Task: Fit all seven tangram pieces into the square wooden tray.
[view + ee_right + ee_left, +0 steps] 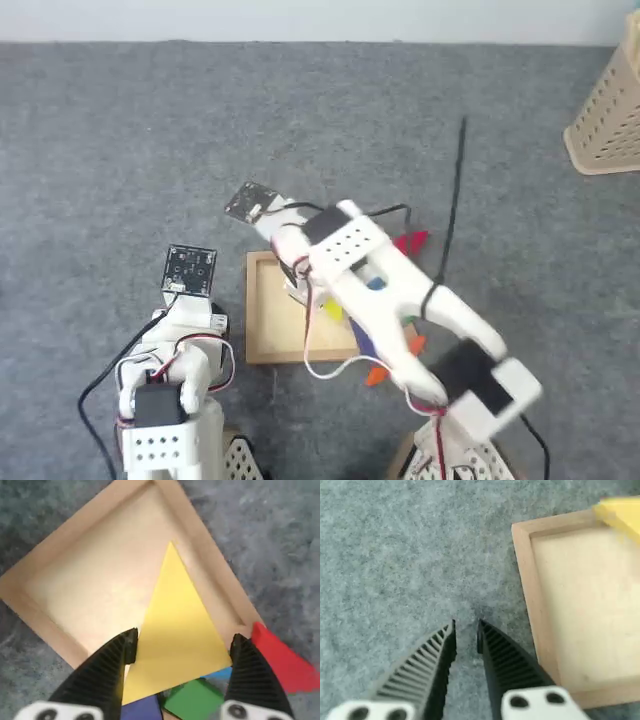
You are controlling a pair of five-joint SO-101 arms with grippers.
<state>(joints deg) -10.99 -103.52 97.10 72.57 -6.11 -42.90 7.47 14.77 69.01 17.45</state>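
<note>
Right tool (pixel 183 640): wide apart, one side each of the yellow triangle (pixel 175 620), over the tray (pixel 529 580).
Left tool (pixel 466 625): a little apart, over the desk (pixel 395 555), left of the tray.

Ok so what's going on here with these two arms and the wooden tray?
The right gripper is at the yellow triangle, which sits partly over the tray, one corner across its rim; whether it grips it is unclear. A red piece, green piece and blue piece lie just outside. The left gripper hovers over the carpet beside the tray, holding nothing.
</note>
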